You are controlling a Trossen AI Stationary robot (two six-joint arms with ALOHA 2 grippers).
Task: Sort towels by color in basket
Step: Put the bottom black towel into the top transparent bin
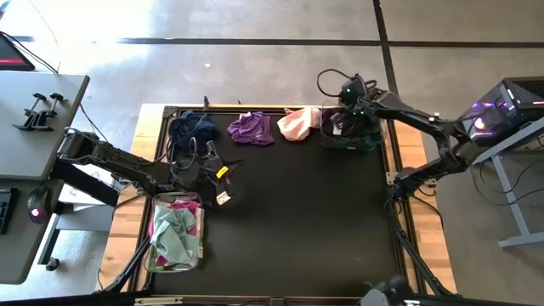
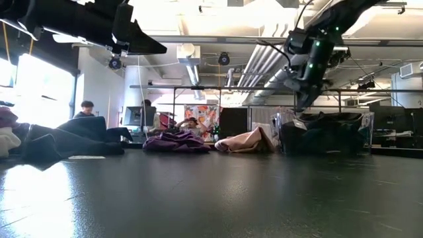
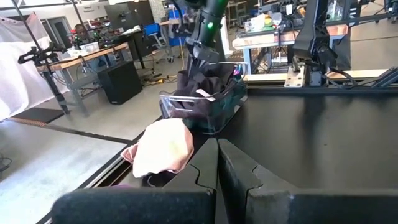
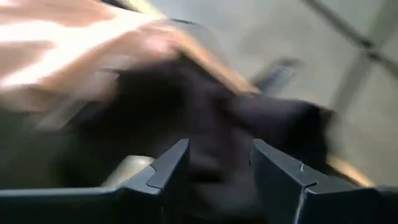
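Left gripper is clenched shut and empty at about 9 o'clock, over the mat beyond and to the right of the left basket of teal and pink towels. Loose navy towel, purple towel and pink towel lie around 12 o'clock. Right gripper hangs spread over the dark-towel basket at 1 o'clock. Soft, light, floppy stuff; I'd pinch a raised fold.

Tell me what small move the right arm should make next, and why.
Probably lift clear of the far-right basket. The right gripper hangs open over dark towels already in it, holding nothing, while navy, purple and pink towels lie unsorted along the far edge.
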